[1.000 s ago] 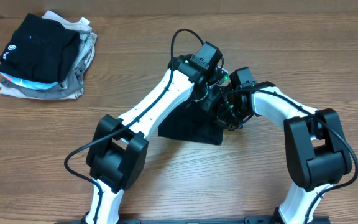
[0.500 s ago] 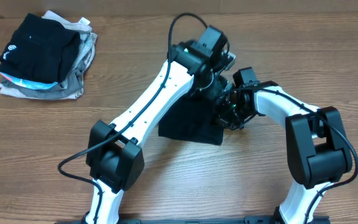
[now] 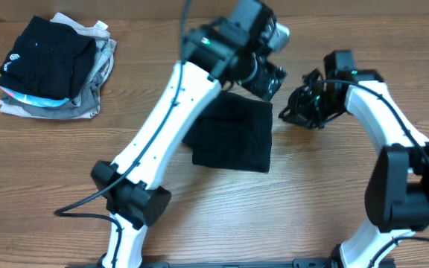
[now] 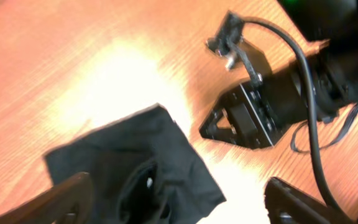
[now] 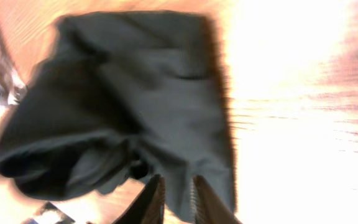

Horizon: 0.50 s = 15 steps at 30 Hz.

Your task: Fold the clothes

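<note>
Clothes (image 3: 233,135) partly folded; left jaws gape above, right jaws near, seemingly barely parted.

The wooden table (image 3: 51,164) has a brown top with grain running across it. Near its middle lies the black shirt (image 3: 233,134), partly folded and bunched on the wood, its edges a little uneven. Well apart from it, at the far left corner, sits a pile of folded garments (image 3: 80,104) — grey and white pieces at the bottom touch the table — with a black garment (image 3: 43,52) bearing a round white logo on top.
</note>
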Tool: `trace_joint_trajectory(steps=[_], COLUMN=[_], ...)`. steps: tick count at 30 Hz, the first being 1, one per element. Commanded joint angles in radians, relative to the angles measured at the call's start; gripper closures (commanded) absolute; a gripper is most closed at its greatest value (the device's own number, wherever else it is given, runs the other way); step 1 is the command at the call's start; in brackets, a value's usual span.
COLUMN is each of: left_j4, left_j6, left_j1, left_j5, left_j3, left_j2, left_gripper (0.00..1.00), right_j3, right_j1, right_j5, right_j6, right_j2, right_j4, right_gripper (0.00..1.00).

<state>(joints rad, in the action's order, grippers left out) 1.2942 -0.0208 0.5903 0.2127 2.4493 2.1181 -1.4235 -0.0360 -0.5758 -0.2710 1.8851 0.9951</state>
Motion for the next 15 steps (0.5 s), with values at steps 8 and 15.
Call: trace_joint_trajectory(steps=[8,15], left_j4=[0.113,0.169], left_j6=[-0.145,-0.144], left_j1=[-0.304,-0.473], left_j5=[-0.003,-0.003], left_j3=[0.254,0.244], left_j2=[-0.009,-0.006], left_gripper=[0.0,0.01], right_j3=[-0.059,-0.058], right_j1=[-0.166,-0.359], right_j5=[-0.002,0.188], right_j6=[0.09,0.09], right_j2=[-0.043,-0.043], right_j4=[-0.015,-0.091], right_gripper=[0.65,0.41])
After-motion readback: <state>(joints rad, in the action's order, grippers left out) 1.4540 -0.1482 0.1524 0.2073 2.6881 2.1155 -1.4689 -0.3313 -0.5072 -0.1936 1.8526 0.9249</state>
